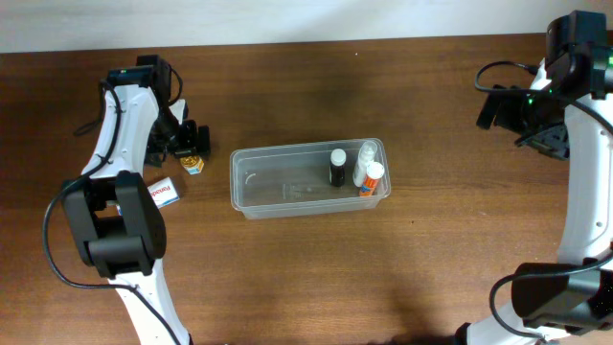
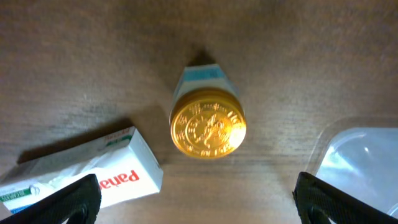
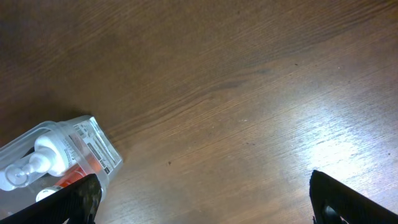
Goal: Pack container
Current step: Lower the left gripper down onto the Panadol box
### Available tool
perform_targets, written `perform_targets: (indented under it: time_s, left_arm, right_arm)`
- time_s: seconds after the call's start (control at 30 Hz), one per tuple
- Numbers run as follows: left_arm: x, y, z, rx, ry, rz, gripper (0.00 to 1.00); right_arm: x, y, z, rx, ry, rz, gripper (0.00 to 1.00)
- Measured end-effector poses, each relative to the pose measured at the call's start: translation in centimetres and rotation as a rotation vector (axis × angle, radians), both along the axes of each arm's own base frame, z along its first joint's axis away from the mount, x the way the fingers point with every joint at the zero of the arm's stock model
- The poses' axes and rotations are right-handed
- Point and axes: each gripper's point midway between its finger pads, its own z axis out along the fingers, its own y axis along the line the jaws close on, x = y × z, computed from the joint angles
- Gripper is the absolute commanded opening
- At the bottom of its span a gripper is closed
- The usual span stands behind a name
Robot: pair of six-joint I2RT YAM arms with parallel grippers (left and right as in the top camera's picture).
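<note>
Wooden tabletop (image 1: 306, 287): three bottles (image 1: 337, 168) in container (image 1: 278, 198), gold-capped bottle (image 2: 208, 127) and box (image 2: 93, 174) not yet packed; left hand (image 2: 199, 202), right hand (image 3: 214, 202) wide open, empty.

**Left wrist view:** the white box (image 2: 81, 174) ran off the left and bottom edges, its red lettering legible only in part. The container (image 2: 364, 162) entered as one blurred corner at right. The fingers (image 2: 65, 202) of the left gripper (image 2: 199, 202) showed as dark tips only.

**Right wrist view:** the container's end was cropped at lower left, with the bottles (image 3: 40, 162) inside only partly in frame.

**Overhead:** the gold-capped bottle (image 1: 194, 165) sat partly beneath the left gripper, seemingly untouched. Most labels were too small to read.
</note>
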Motion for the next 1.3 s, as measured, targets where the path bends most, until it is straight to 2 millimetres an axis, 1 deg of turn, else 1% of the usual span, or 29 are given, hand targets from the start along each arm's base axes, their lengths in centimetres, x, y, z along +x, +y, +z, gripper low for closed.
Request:
perform_targets:
  time_s: [0.2, 0.3, 0.37, 0.47, 0.57, 0.63, 0.8, 0.93, 1.03, 1.13, 1.3]
  left_arm:
    - [0.7, 0.0, 0.0, 0.001, -0.027, 0.000, 0.99]
    - [0.6, 0.0, 0.0, 0.001, -0.022, 0.000, 0.99]
    - [0.0, 0.0, 0.0, 0.001, 0.005, -0.002, 0.99]
    - [-1.8, 0.3, 0.1, 0.011, 0.076, -0.001, 0.99]
    - [-3.3, 1.1, 0.3, 0.013, 0.138, 0.025, 1.00]
    - [-4.3, 2.2, 0.4, 0.011, 0.174, 0.056, 0.99]
    - [-5.0, 4.3, 0.5, 0.010, 0.194, 0.110, 0.99]
    - [-5.3, 4.5, 0.4, 0.004, 0.202, 0.087, 0.99]
    - [-5.7, 4.3, -0.2, -0.005, 0.217, 0.038, 0.99]
    - [-5.8, 4.5, -1.4, -0.009, 0.213, -0.005, 0.99]
    - [-5.6, 5.4, -2.8, 0.003, 0.193, -0.047, 0.99]
  right_arm:
    - [0.0, 0.0, 0.0, 0.000, 0.000, 0.000, 0.98]
    - [0.0, 0.0, 0.0, 0.000, 0.000, 0.000, 0.98]
    - [0.0, 0.0, 0.0, 0.000, 0.000, 0.000, 0.98]
    - [0.0, 0.0, 0.0, 0.000, 0.000, 0.000, 0.98]
    - [0.0, 0.0, 0.0, 0.000, 0.000, 0.000, 0.98]
    - [0.0, 0.0, 0.0, 0.000, 0.000, 0.001, 0.98]
    - [0.0, 0.0, 0.0, 0.000, 0.000, 0.000, 0.98]
    - [0.0, 0.0, 0.0, 0.000, 0.000, 0.000, 0.98]
    - [0.0, 0.0, 0.0, 0.000, 0.000, 0.000, 0.98]
    - [0.0, 0.0, 0.0, 0.000, 0.000, 0.000, 0.98]
    - [0.0, 0.0, 0.0, 0.000, 0.000, 0.000, 0.98]
